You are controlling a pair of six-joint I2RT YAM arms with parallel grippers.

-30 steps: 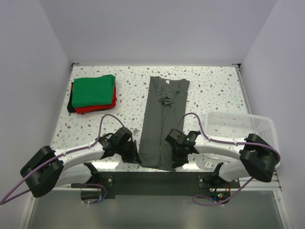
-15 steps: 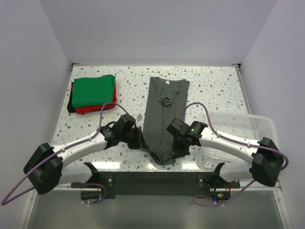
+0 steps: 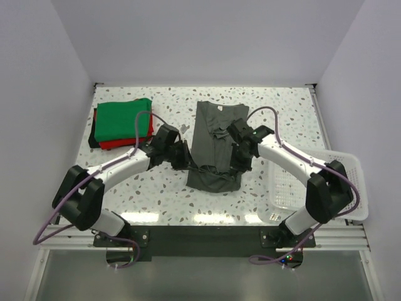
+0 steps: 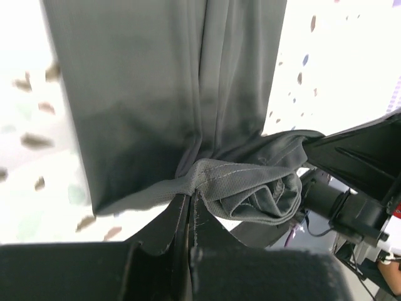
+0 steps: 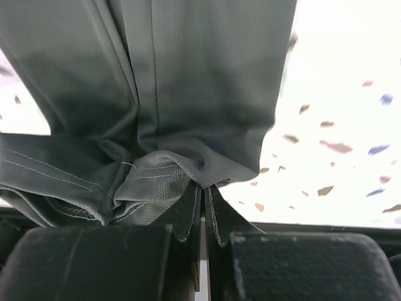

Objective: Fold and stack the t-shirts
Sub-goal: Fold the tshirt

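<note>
Your left jaws are pinched nearly closed on the stitched hem of the charcoal-grey t-shirt. Your right jaws clamp the same hem on its other side, with only a thin slit between them. The shirt lies mid-surface, its near end bunched and lifted over the flat part. The wrist views show each grip close up. Only the top view shows the green t-shirt folded atop the red t-shirt at far left, and the white mesh basket at right.
</note>
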